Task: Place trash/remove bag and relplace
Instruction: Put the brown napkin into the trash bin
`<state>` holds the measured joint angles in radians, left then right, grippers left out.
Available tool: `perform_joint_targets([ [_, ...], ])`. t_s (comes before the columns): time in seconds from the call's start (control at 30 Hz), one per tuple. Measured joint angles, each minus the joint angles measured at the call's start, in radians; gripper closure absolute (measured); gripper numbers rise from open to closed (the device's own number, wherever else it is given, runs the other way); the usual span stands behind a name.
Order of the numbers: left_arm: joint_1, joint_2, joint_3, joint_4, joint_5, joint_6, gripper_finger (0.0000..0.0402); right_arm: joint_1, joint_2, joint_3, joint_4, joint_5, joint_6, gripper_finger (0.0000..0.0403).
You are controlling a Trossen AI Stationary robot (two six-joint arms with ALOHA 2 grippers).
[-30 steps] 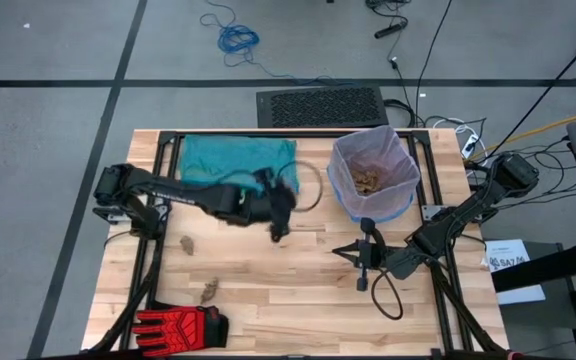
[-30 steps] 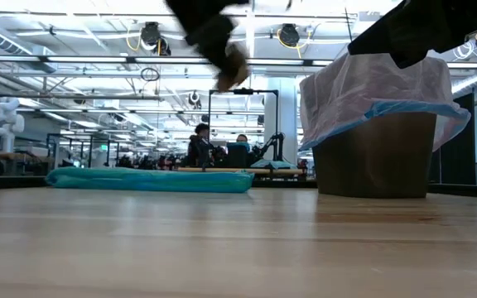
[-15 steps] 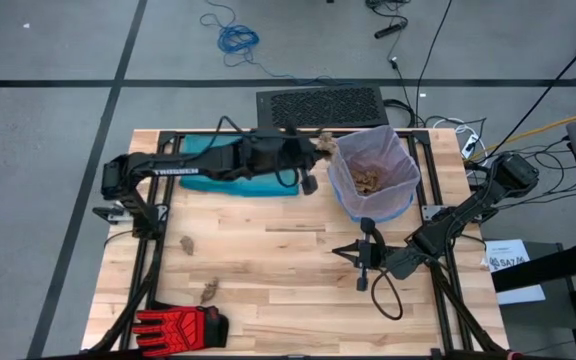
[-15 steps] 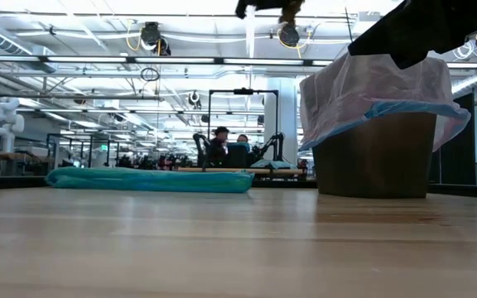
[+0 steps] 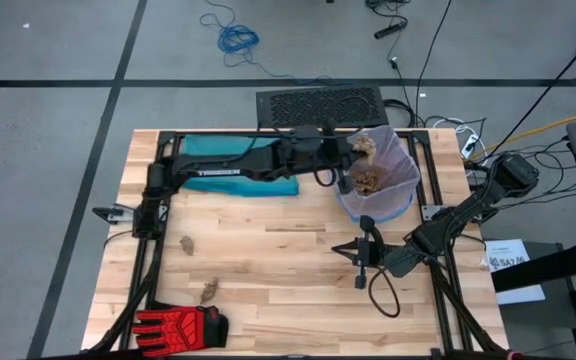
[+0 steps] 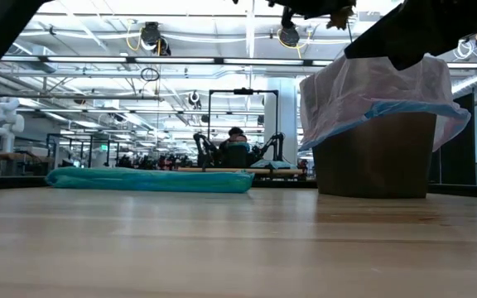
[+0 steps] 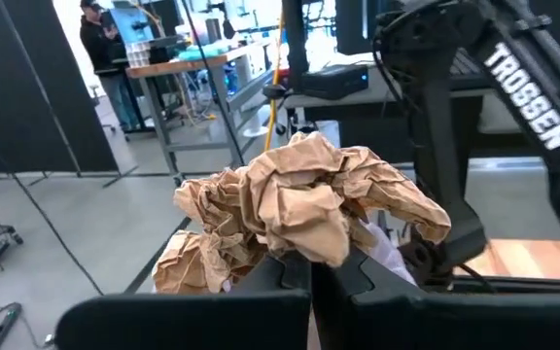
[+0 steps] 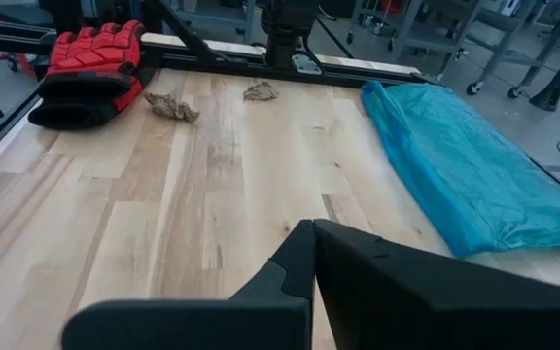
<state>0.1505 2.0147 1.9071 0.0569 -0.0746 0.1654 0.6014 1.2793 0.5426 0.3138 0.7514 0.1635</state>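
Note:
My left gripper (image 5: 353, 150) reaches level from the table's left and is shut on a crumpled tan paper wad (image 5: 365, 146) (image 7: 295, 204), which it holds over the far-left rim of the bin. The bin (image 5: 373, 175) (image 6: 378, 153) stands at the far right, lined with the pale lilac bag (image 6: 371, 91) with a blue edge; more wads (image 5: 372, 181) lie inside. Two wads (image 5: 186, 243) (image 5: 208, 291) rest on the table. The folded teal bag (image 5: 230, 168) (image 8: 465, 165) lies flat at the far left, partly under my left arm. My right gripper (image 5: 363, 265) (image 8: 309, 267) hovers shut in front of the bin, holding nothing. My left gripper pinches the wad's near underside (image 7: 299, 255) between its two fingers. The fingers (image 7: 358, 277) come level from the table's left. The wad bulges out beyond and above the fingers, lifted clear, above the bag's rim (image 7: 387, 248).
A red-and-black glove (image 5: 180, 325) (image 8: 90, 68) lies at the near left corner. My right arm (image 5: 458, 215) slants in from the right edge beside the bin. Bare wood spans the table's middle (image 5: 268, 260).
My left gripper has swung from the table's middle toward the far right and up, turning from slanting down to level. It stays shut on the wad, which has come from well above the open table to above the bin's rim.

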Motion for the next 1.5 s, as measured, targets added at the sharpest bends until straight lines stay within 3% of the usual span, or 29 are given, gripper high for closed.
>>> perform_joint_targets([
  [0.13, 0.000, 0.035, 0.037, 0.002, -0.005, 0.035, 0.0384, 0.000, 0.000, 0.000, -0.005, -0.026, 0.007, 0.0403],
  [0.43, 0.000, 0.041, 0.039, -0.061, -0.005, 0.051, 0.0283, 0.000, 0.000, 0.000, -0.006, -0.025, 0.001, 0.0403],
  [0.6, 0.000, 0.041, 0.039, -0.076, -0.005, 0.051, 0.0250, 0.000, 0.000, 0.000, -0.006, -0.024, 0.001, 0.0403],
  [1.33, 0.008, 0.041, 0.039, -0.352, 0.009, 0.061, 0.0243, 0.000, 0.000, 0.000, -0.005, -0.022, 0.001, 0.0403],
  [1.5, 0.006, 0.038, 0.040, -0.438, -0.049, 0.080, 0.0243, 0.000, 0.000, 0.000, -0.005, -0.022, 0.001, 0.0403],
])
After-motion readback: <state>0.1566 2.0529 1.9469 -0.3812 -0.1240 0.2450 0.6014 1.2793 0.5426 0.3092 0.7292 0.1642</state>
